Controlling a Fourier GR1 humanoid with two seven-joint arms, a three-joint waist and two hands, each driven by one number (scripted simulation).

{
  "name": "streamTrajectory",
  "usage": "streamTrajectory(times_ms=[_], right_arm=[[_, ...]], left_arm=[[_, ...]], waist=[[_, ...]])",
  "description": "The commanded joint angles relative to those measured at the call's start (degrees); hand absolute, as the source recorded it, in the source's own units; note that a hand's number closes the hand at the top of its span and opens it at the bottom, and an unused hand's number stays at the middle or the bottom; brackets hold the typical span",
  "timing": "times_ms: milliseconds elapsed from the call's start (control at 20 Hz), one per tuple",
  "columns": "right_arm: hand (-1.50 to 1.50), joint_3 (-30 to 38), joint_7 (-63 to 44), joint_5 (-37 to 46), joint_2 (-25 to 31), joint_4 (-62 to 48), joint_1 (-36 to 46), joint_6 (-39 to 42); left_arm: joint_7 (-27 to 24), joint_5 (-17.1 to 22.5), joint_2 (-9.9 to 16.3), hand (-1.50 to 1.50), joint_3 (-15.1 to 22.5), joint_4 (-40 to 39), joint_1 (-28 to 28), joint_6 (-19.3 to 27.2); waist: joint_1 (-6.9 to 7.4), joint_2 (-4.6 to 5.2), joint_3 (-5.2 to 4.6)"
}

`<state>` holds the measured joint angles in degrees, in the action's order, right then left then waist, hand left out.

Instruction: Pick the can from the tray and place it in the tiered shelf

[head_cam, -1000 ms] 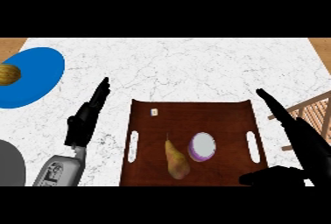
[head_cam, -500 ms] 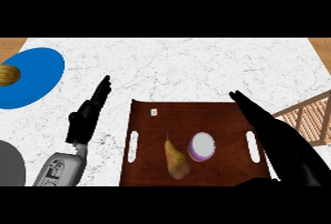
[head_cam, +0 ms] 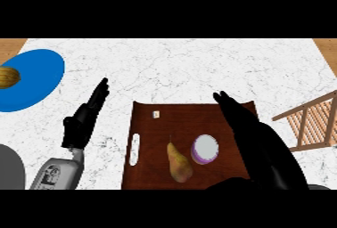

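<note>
Two hands: both show over one white marbled counter (head_cam: 197,67), coming in from the lower edge.
Counter: it fills most of the view and bears everything else.
Tray (head_cam: 164,129): dark brown and rectangular, lying at lower centre, with a white slot handle on its left side and a small white mark near its far left corner.
Right hand (head_cam: 253,133): black, stretched over the tray's right part, fingers straight and pointing away, holding nothing; it hides the tray's right edge and lies just right of the can.
Blue plate (head_cam: 36,78): at the far left, partly cut by the edge, with a brown walnut-like thing (head_cam: 8,77) on it.
Tiered shelf (head_cam: 313,122): wooden slats at the right edge, only partly in view, well apart from the can.
Left hand (head_cam: 84,118): left of the tray, fingers straight and up, resting and holding nothing.
Pear (head_cam: 178,162): yellow-brown, lying in the tray just left of the can.
Can (head_cam: 205,149): upright in the tray, purple-sided with a pale top, untouched.
</note>
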<state>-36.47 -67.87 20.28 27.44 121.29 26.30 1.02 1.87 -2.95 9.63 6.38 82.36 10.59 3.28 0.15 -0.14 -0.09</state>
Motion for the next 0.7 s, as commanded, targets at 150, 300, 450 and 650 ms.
streamTrajectory(times_ms=[150,300,450,650], right_arm=[[-1.50,-0.50,-9.98,4.35,-5.35,-0.51,-1.25,2.06],[-1.50,-2.19,-12.86,7.42,-8.97,0.24,0.19,3.93],[-1.50,-1.92,-13.37,6.84,-10.09,-1.61,-0.32,5.21],[-1.50,-0.86,-9.84,9.97,-11.67,-4.94,-2.07,5.24]], left_arm=[[-0.43,-3.02,-1.93,0.00,2.21,3.68,-3.42,2.36],[-0.49,-0.62,-0.49,0.00,-1.17,-1.34,1.22,-0.26],[3.63,-1.38,-1.29,0.00,-0.12,2.32,0.96,1.05],[-0.70,-2.04,-2.70,0.00,0.25,-0.38,-0.24,1.23]], waist=[[-0.02,-0.11,0.06],[-0.40,0.00,0.02],[-0.10,-0.14,0.02],[-0.19,0.06,0.03]])
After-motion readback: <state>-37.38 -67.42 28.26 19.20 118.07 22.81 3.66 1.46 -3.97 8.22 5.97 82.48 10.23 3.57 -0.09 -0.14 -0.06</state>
